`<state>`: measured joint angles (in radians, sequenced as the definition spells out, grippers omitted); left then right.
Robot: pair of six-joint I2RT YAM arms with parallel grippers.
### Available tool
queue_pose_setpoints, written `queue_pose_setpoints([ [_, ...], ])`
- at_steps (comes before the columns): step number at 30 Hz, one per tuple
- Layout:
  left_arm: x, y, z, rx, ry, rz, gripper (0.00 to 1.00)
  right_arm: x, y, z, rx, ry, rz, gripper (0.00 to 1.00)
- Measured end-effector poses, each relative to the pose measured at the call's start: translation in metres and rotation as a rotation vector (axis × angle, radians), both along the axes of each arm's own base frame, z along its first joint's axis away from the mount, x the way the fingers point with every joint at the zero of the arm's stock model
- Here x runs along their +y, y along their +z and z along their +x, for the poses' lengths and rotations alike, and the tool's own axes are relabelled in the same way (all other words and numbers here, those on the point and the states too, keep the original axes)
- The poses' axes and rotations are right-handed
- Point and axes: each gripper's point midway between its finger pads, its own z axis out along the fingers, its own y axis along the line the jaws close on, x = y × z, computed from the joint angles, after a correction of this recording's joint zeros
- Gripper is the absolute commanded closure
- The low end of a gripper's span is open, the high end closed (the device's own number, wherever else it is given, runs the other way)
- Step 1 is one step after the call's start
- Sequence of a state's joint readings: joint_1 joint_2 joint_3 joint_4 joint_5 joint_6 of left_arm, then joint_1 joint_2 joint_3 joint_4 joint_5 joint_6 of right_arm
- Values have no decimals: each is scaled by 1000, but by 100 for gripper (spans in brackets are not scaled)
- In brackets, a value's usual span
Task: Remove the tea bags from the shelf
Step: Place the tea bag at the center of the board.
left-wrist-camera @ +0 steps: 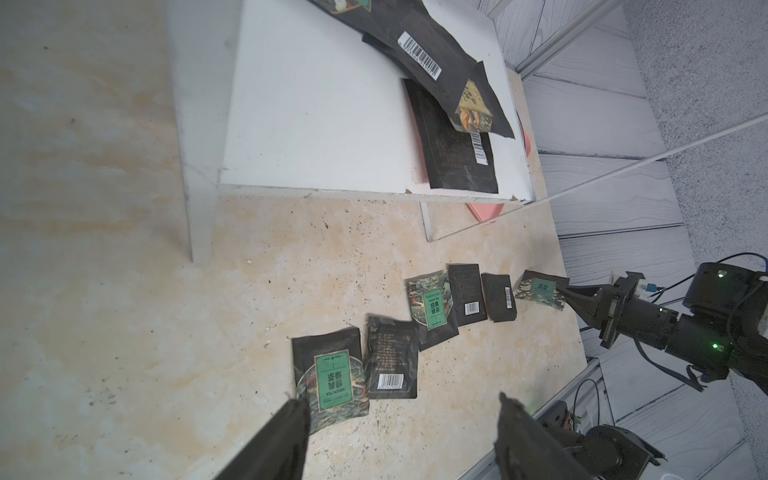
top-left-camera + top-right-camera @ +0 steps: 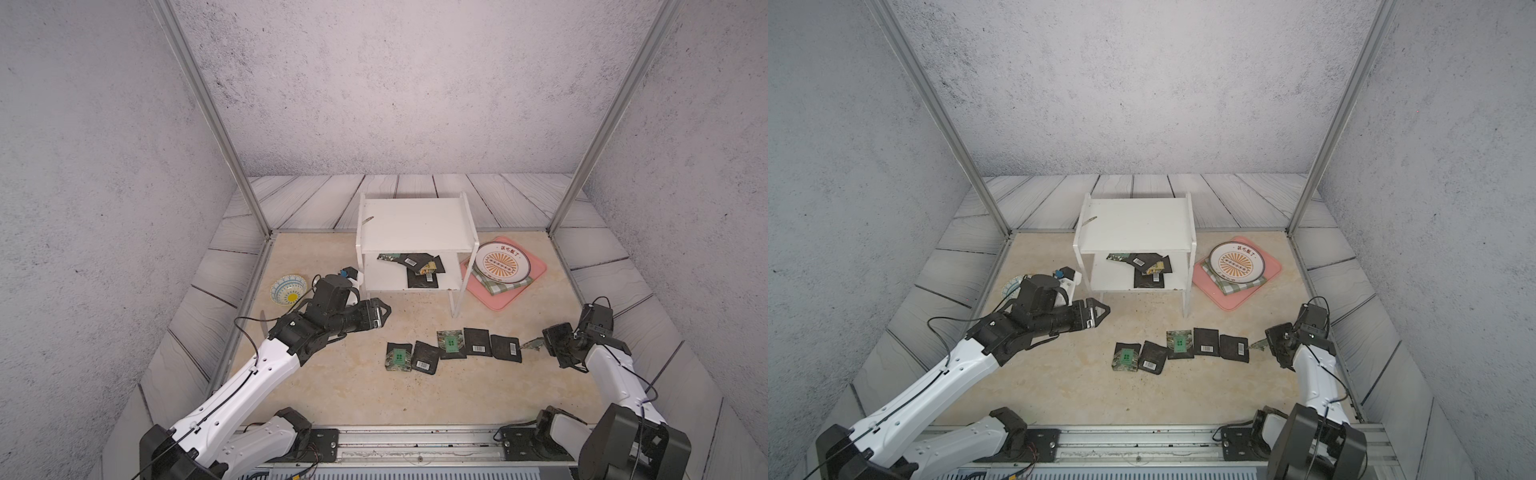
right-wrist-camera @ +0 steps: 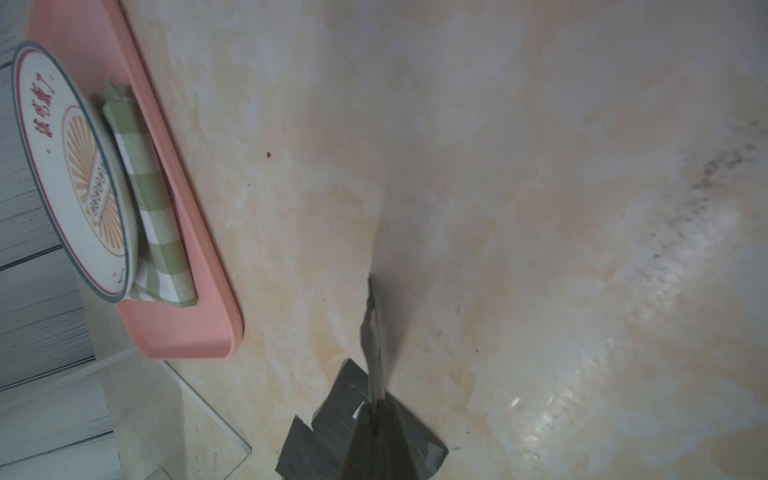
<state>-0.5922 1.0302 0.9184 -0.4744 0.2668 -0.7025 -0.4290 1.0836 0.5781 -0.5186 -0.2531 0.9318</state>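
Observation:
The white two-tier shelf [image 2: 415, 226] [image 2: 1136, 226] stands at the back centre. Several tea bags [image 2: 419, 266] [image 2: 1148, 268] [image 1: 440, 62] lie heaped on its lower tier, and a thin sliver leans at the top tier's left edge. Five more tea bags [image 2: 477, 343] [image 1: 432, 309] lie in a row on the table in front. My left gripper [image 2: 384, 312] [image 1: 401, 403] hovers open and empty near the shelf's front left leg. At the right end of that row, my right gripper [image 2: 545, 343] [image 3: 376, 405] is shut on a green-labelled tea bag [image 2: 533, 344] [image 1: 540, 289].
A pink tray [image 2: 503, 305] [image 3: 187, 249] right of the shelf carries a round plate [image 2: 503, 262] and a green checked cloth [image 2: 505, 286]. A patterned bowl [image 2: 289, 289] sits left of the shelf behind my left arm. Metal frame posts and tall walls bound the table.

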Motion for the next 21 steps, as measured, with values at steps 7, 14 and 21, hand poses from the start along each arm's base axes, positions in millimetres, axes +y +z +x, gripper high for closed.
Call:
queue_pose_setpoints([
  [7, 0, -3, 0, 6, 3, -1, 25, 0, -13, -2, 14, -2, -2, 94],
  [14, 0, -2, 0, 8, 7, -5, 25, -1, -25, -13, 53, -4, -17, 85],
  [21, 0, -2, 0, 8, 8, -6, 26, -3, -24, -18, 69, -1, -45, 67],
])
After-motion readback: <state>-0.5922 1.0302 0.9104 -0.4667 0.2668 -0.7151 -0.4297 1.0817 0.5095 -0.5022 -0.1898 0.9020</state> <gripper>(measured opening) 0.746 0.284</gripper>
